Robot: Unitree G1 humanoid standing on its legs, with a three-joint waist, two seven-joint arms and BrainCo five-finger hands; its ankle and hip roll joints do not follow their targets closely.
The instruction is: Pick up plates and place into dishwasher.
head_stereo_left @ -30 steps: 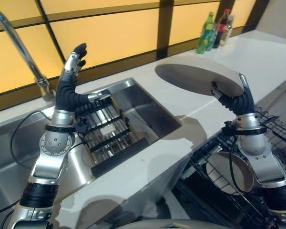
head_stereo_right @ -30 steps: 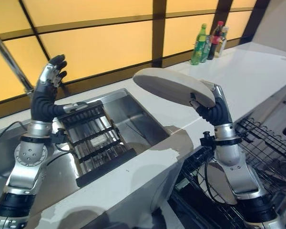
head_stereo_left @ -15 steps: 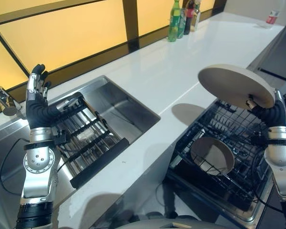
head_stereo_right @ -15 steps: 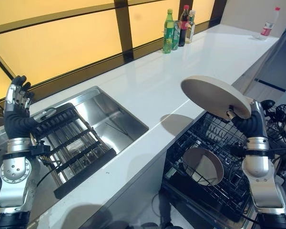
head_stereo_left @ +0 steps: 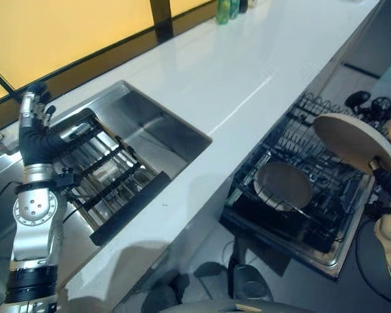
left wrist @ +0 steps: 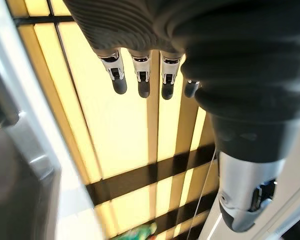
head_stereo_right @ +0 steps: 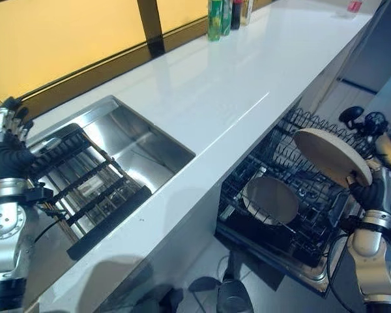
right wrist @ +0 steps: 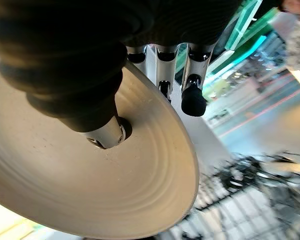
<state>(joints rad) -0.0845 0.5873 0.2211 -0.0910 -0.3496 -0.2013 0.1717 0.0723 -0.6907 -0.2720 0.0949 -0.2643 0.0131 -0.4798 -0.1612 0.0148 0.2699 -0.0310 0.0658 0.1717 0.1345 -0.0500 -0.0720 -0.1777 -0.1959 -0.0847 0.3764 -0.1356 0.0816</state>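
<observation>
My right hand (head_stereo_right: pixel 371 193) pinches a beige plate (head_stereo_left: pixel 354 141) by its rim, thumb (right wrist: pixel 108 134) on one face and fingers (right wrist: pixel 192 97) behind the other. The plate is tilted in the air above the right end of the open dishwasher rack (head_stereo_left: pixel 293 195). A second plate (head_stereo_left: pixel 283 184) lies in the rack's middle. My left hand (head_stereo_left: pixel 32 127) is raised at the far left above the sink's drying rack (head_stereo_left: pixel 107 186), fingers (left wrist: pixel 140 75) straight and holding nothing.
A steel sink (head_stereo_left: pixel 150 134) is set in the white counter (head_stereo_left: pixel 234 72). Bottles (head_stereo_right: pixel 225 12) stand at the counter's back edge. The rack's black wire tines (head_stereo_right: pixel 300 127) rise around the lying plate. Floor shows below the rack.
The camera has swung down and right. My right hand has lowered the plate closer to the dishwasher rack and tilted it more steeply. My left hand stays raised.
</observation>
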